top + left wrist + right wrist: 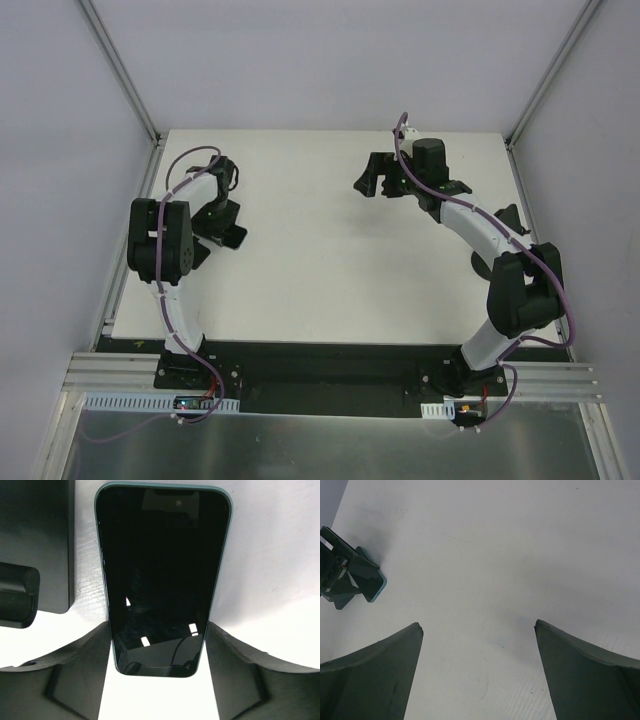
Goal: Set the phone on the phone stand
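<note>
Okay, we see the left hand (159,635) closing on the teal-edged phone (162,575) at 9 o'clock on the worktop (320,280); the right hand (372,185) gapes wide, empty, near 1 o'clock.

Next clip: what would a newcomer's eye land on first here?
The black-screened, teal-rimmed phone fills the left wrist view, its lower end flanked on both long edges by the fingers of the left gripper. The right gripper hangs wide open over the bare white table, holding nothing, with the phone off at the left edge of its view.
</note>
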`<state>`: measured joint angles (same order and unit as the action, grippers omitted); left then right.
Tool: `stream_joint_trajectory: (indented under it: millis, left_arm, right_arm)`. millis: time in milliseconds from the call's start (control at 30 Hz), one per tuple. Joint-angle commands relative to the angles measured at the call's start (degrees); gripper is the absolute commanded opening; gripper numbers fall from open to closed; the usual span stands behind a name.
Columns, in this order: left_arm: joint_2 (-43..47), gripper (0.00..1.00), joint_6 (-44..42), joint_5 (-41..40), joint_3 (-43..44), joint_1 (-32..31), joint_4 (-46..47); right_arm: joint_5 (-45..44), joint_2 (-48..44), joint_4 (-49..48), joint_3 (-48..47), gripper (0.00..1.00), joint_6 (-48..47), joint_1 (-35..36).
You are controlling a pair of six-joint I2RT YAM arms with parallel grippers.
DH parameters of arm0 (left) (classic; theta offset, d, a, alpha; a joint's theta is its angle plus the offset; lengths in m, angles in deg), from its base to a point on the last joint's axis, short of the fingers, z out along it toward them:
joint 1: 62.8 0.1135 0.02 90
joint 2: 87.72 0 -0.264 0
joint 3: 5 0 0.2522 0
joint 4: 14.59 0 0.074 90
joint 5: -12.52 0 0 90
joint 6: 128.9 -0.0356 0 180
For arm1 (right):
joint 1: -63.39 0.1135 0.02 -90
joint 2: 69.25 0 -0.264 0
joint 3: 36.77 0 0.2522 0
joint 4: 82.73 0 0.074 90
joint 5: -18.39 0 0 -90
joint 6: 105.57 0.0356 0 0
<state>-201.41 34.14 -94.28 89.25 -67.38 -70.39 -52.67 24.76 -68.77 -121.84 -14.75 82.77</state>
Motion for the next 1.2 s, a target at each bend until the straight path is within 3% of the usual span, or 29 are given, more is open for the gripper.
stream_joint_trajectory:
  millis: [0, 100, 200, 333, 367, 533, 733, 933, 1100, 1167]
  left_arm:
    - [-0.7, 0.59, 0.7, -1.2, 0.4, -1.0, -1.6]
    - [-1.0, 0.48, -0.2, -1.5, 0.7, -2.2, -1.6]
    - [-1.2, 0.5, -1.8, -1.8, 0.7, -3.9, -1.6]
    - [1.3, 0.95, -4.5, -3.2, -0.2, -5.7, -1.6]
    - [1.9, 0.99, -6.6, -4.5, -0.3, -6.0, -1.7]
    - [10.1, 0.99, -15.5, -8.2, -1.7, -6.8, -1.6]
    - [24.4, 0.99, -34.1, -11.9, -9.6, -6.8, 3.6]
    - [36.0, 0.99, -32.9, -21.2, -17.7, -5.5, 4.4]
    - [38.5, 0.99, -28.3, -20.5, -21.9, 0.8, 4.7]
    - [36.4, 0.99, -30.5, -19.9, -21.6, 2.5, 6.9]
  right_arm:
    - [0.1, -1.1, -1.7, 0.0, 0.96, -0.5, 0.2]
    - [0.0, -0.9, -1.6, -0.1, 0.96, -0.5, 0.2]
    - [0.2, -0.7, -1.5, -0.1, 0.96, -0.5, 0.2]
    - [0.0, -0.9, -1.1, -0.3, 0.96, -2.0, 0.1]
    - [0.2, -0.6, -1.2, -0.2, 0.96, -2.0, 0.1]
    - [0.3, -0.8, -1.0, -0.4, 0.96, -2.3, 0.1]
    - [1.3, -0.4, -1.4, -0.4, 0.96, -2.2, 0.4]
    - [1.2, -0.9, -2.0, 0.3, 0.96, -2.2, 0.6]
    - [0.2, -2.3, -1.8, 1.1, 0.96, -3.2, 0.6]
    - [0.3, -2.3, -2.2, 1.5, 0.96, -3.2, 0.6]
